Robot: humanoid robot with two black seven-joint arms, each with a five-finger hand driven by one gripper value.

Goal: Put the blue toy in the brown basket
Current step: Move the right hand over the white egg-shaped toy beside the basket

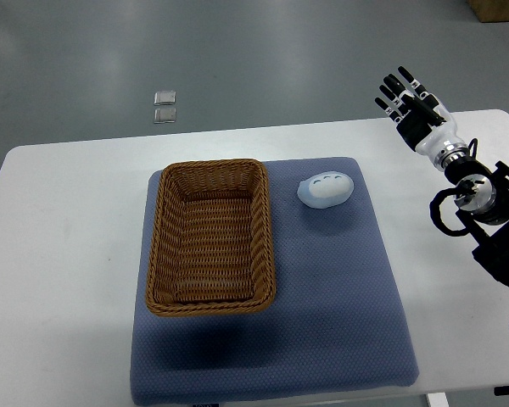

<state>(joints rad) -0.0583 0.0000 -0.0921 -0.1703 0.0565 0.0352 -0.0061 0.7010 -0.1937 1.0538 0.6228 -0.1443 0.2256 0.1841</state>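
Right hand (410, 103) is held open and empty, well apart from the pale blue rounded soft toy (326, 190), lying just beside the brown woven wicker basket (209, 237); a light, squashy body is judged, best grasped across its middle.

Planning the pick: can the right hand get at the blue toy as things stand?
Probably yes. The right hand is open, and nothing stands between it and the blue toy, which lies exposed on the mat beside the basket.
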